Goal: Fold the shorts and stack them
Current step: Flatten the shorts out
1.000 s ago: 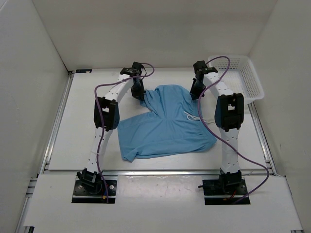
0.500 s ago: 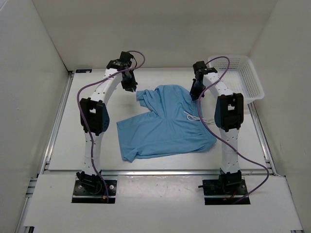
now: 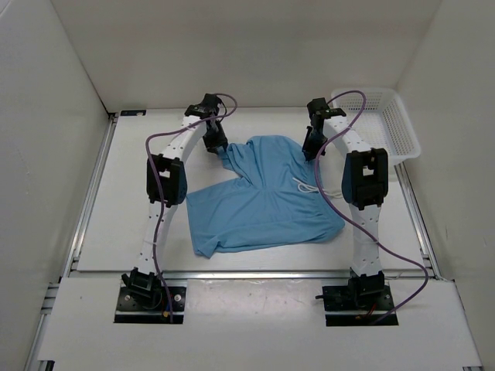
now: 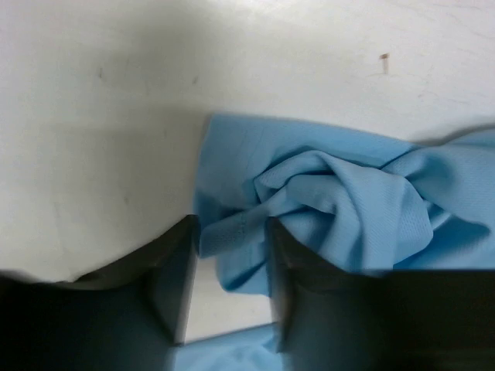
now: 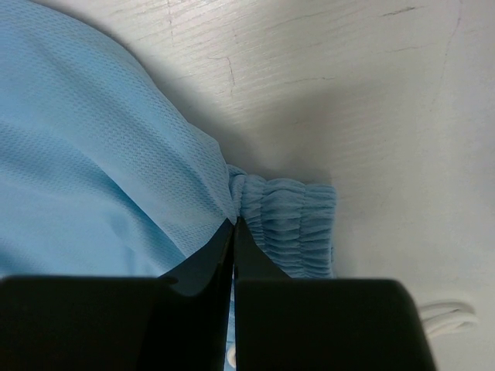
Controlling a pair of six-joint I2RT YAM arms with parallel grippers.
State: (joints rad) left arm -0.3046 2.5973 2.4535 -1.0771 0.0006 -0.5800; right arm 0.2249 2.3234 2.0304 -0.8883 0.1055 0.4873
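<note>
The light blue shorts [image 3: 263, 202] lie spread on the white table, with the waistband at the far right and a thin white drawstring [image 3: 306, 186] on top. My left gripper [image 3: 216, 144] is at the far left corner of the shorts. In the left wrist view my left gripper [image 4: 231, 226] is open, and a bunched fold of the shorts [image 4: 348, 201] lies between its jaws. My right gripper [image 3: 311, 148] is at the far right edge. In the right wrist view my right gripper [image 5: 234, 222] is shut on the shorts [image 5: 93, 154] beside the gathered waistband [image 5: 290, 224].
A white mesh basket [image 3: 389, 124] stands at the table's far right corner, just right of the right arm. White walls close in the table on three sides. Purple cables loop off both arms.
My left gripper had swung left off the shorts' far left corner half a second ago; now it is back right over that bunched corner. The right arm has not moved.
</note>
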